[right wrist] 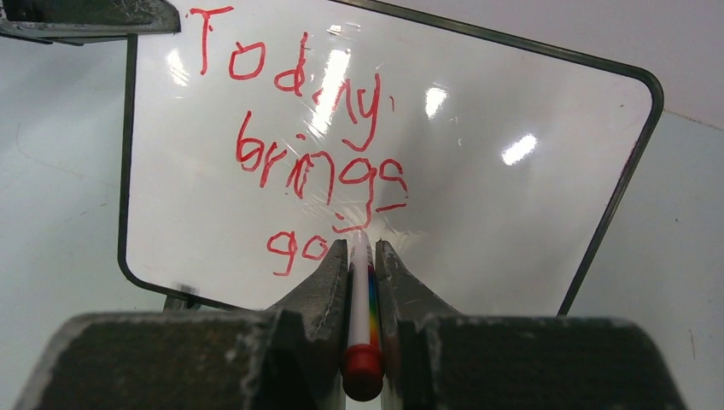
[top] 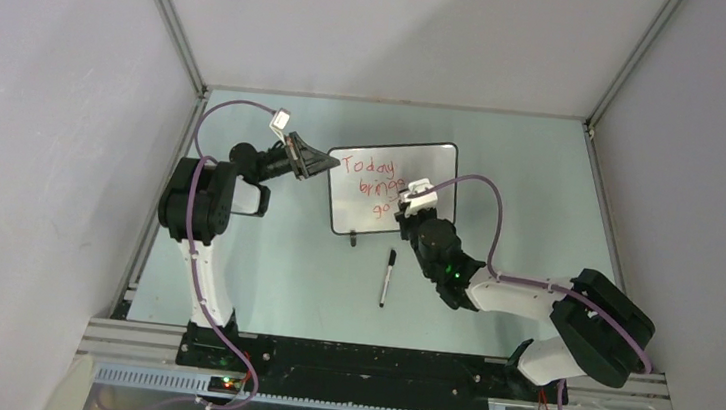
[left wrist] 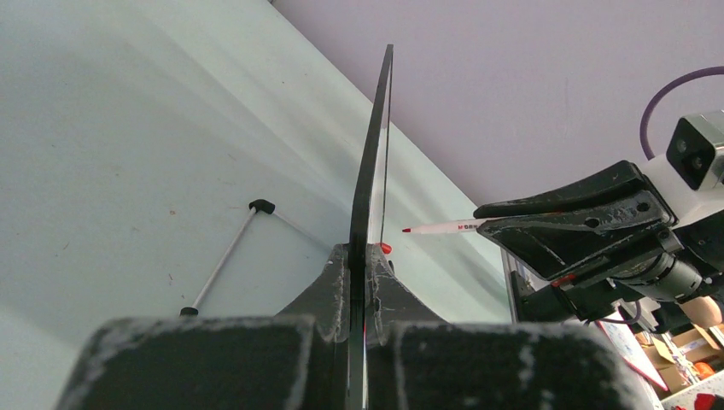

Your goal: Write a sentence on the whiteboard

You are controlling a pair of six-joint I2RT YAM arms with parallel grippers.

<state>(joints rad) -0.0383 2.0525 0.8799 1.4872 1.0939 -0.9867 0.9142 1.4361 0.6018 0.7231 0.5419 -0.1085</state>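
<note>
Left end effector (top: 321,164): closed on the left edge of the whiteboard (top: 426,186), which stands tilted at the centre of the top view. Right end effector (right wrist: 362,249): clamped on a red-capped white marker (right wrist: 361,299), tip at the board's face just right of the last letters; whether it touches cannot be told. Sentence (right wrist: 312,162): red handwriting in three stacked lines, "Today", "brings", "go". Black marker (top: 387,277): lying on the counter (top: 522,180) below the board, between the two arms, apart from both. Counter surface: pale green.
</note>
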